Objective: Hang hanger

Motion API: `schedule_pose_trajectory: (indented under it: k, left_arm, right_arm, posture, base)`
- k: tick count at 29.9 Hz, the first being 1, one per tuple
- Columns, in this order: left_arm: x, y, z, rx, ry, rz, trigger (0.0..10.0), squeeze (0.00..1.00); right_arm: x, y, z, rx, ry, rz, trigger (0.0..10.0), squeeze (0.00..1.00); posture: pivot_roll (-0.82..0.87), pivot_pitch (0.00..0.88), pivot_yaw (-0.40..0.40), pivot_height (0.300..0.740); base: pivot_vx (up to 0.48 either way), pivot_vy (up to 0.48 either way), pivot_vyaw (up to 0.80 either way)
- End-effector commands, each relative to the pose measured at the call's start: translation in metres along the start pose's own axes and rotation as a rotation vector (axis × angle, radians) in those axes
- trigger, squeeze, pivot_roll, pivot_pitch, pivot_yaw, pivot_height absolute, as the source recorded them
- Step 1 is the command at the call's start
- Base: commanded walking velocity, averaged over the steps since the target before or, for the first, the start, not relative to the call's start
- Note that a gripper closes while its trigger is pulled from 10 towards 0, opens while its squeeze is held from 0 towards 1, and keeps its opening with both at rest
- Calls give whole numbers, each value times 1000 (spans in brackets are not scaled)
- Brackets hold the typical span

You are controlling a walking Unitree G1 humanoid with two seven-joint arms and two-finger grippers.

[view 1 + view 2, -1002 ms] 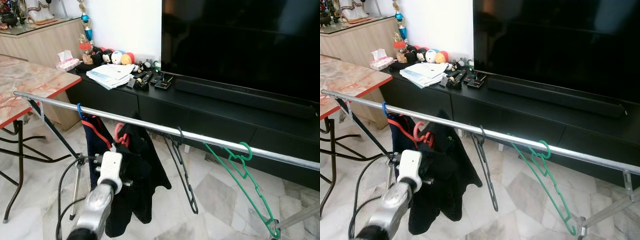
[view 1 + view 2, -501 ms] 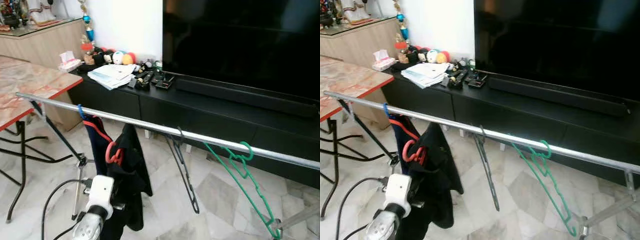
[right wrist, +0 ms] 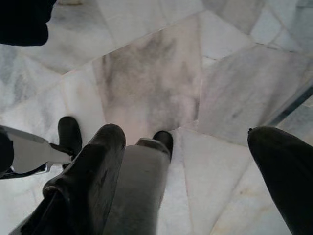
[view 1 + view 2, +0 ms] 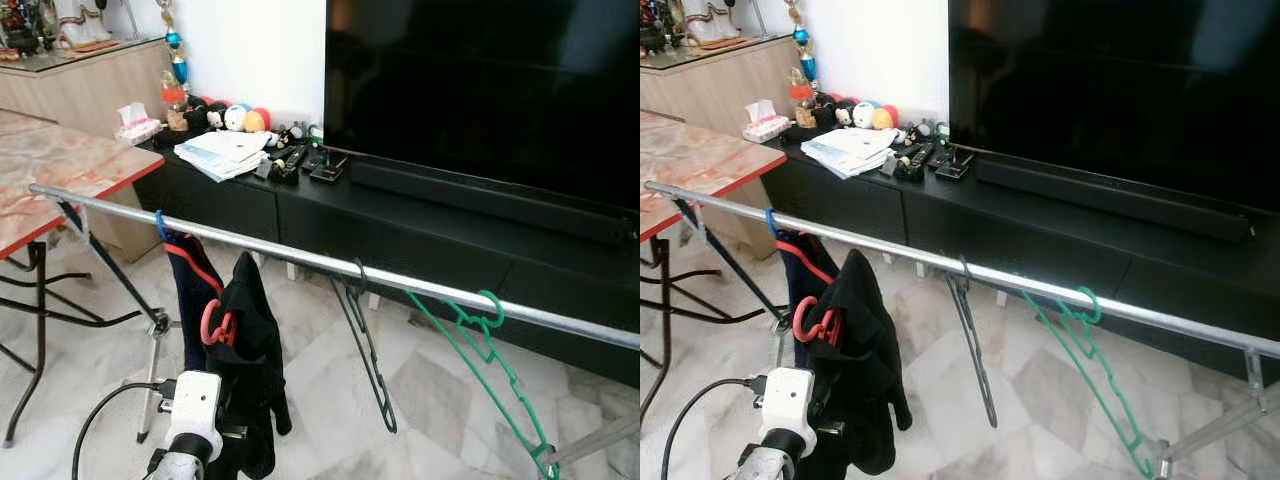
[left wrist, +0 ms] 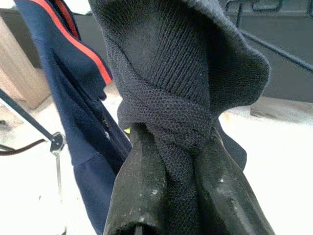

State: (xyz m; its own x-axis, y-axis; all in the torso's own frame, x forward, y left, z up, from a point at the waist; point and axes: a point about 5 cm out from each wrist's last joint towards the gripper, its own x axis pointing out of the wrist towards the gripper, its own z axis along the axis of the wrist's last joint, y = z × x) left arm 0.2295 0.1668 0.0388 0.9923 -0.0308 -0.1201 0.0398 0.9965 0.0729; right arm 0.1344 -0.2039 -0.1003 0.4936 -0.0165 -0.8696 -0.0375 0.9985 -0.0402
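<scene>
Left gripper (image 5: 182,186): low in front of me, its two black fingers (image 5: 139,186) pinched tight on a fold of the black knit garment (image 4: 250,350); I see the cloth bunched and squeezed between them in the wrist view.
Left wrist housing: the white block (image 4: 195,402) sits at the bottom of my head view, just left of the garment's lower part, with a black cable (image 4: 105,425) looping off to the side.
Right gripper (image 3: 195,186): hanging over the marble floor (image 3: 151,78), fingers spread wide with nothing between them.
Red hanger (image 4: 218,322): its hook pokes out of the black garment and is below the rail, not on it.
Rail (image 4: 300,257): a silver bar running across my view, slanting down toward my right.
Navy garment (image 4: 190,290): with a red stripe, hangs from the rail on a blue hook (image 4: 159,222), just behind the black garment.
Black hanger (image 4: 365,340): hooked on the rail near its middle, dangling bare.
Green hanger (image 4: 490,375): hooked on the rail further to my right, tilted, also bare.
Table (image 4: 60,165): marble-topped, red-edged, on my left.
TV unit (image 4: 420,225): low and black beyond the rail, carrying papers (image 4: 222,152), remotes (image 4: 290,158) and small toys (image 4: 232,116).
Television (image 4: 480,90): large, dark, above the unit.
</scene>
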Motion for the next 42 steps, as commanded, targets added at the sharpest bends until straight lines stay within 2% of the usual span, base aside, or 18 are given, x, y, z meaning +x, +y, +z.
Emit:
schedule_pose_trajectory:
  k: [1, 12, 20, 25, 29, 30, 33, 34, 35, 39, 40, 42]
  left_arm:
    - [1, 2, 10, 23, -42, 2, 10000, 0]
    - [3, 2, 15, 45, -52, -21, 10000, 0]
    - [3, 1, 16, 52, -40, -47, 10000, 0]
    - [9, -8, 10, 56, 22, -138, 10000, 0]
    - [25, -11, 13, 71, 34, -160, 10000, 0]
    - [25, -11, 13, 71, 34, -160, 10000, 0]
    - [47, -11, 19, 54, 54, -138, 10000, 0]
    - [47, -11, 19, 54, 54, -138, 10000, 0]
    - [59, -11, 23, 62, 59, -141, 10000, 0]
    - [76, -10, 33, 63, 43, -133, 10000, 0]
    - [86, -7, 40, 57, 39, -122, 10000, 0]
    - [92, -5, 44, 62, 40, -114, 10000, 0]
  right_arm:
    - [0, 1, 0, -4, -2, 7, 10000, 0]
    - [1, 5, 1, 7, -8, 11, 10000, 0]
    - [1, 6, 3, 5, -10, 18, 10000, 0]
    - [1, 5, 3, -1, -11, 21, 10000, 0]
    - [1, 5, 4, 1, -13, 20, 10000, 0]
    - [1, 5, 4, 1, -13, 20, 10000, 0]
    - [1, 5, 5, 0, -14, 21, 10000, 0]
    - [1, 5, 5, 0, -14, 21, 10000, 0]
    - [2, 5, 5, -6, -14, 22, 10000, 0]
    - [2, 5, 5, -6, -14, 23, 10000, 0]
    - [1, 5, 5, -3, -14, 20, 10000, 0]
    - [1, 4, 5, -3, -13, 20, 10000, 0]
  posture:
    - [-91, 0, 18, 740]
    - [-90, 0, 37, 740]
    - [-81, 0, 37, 740]
    - [-73, 0, 32, 740]
    - [-76, 0, 31, 740]
    - [-76, 0, 31, 740]
    - [-81, 0, 29, 740]
    - [-81, 0, 29, 740]
    - [-91, 0, 29, 740]
    - [-107, 0, 31, 740]
    - [-111, 0, 31, 740]
    - [-111, 0, 29, 740]
  base:
    - [289, 0, 0]
    - [303, 0, 0]
    - [0, 0, 0]
    - [0, 0, 0]
    - [0, 0, 0]
    - [0, 0, 0]
    - [0, 0, 0]
    - [0, 0, 0]
    - [0, 0, 0]
    - [0, 0, 0]
    - [0, 0, 0]
    - [0, 0, 0]
